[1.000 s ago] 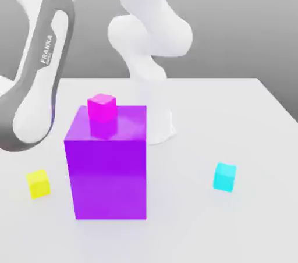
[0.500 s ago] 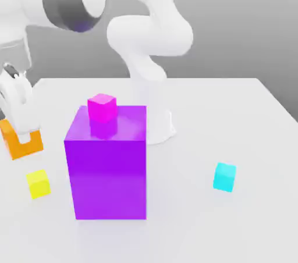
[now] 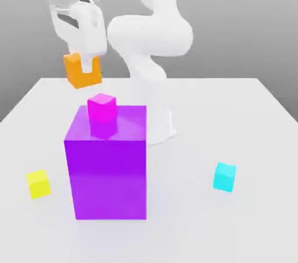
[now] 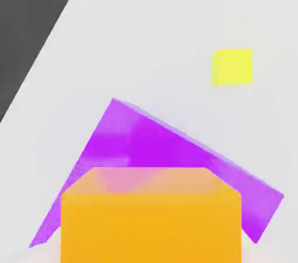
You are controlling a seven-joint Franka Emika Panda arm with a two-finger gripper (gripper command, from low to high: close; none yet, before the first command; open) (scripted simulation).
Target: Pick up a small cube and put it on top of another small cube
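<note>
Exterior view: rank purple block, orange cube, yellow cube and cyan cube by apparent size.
1. Purple block, clearly largest.
2. Orange cube, slightly bigger-looking, though raised, so unsure.
3. Yellow cube and cyan cube look alike.

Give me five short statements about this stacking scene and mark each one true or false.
1. The tool holds the orange cube in the air. True.
2. A magenta cube sits on the large purple block. True.
3. The yellow cube rests on the purple block. False: it lies on the table.
4. The cyan cube touches the purple block. False: it stands apart, toward the exterior view's right.
5. The orange cube already rests on the magenta cube. False: it hangs above it.
</note>
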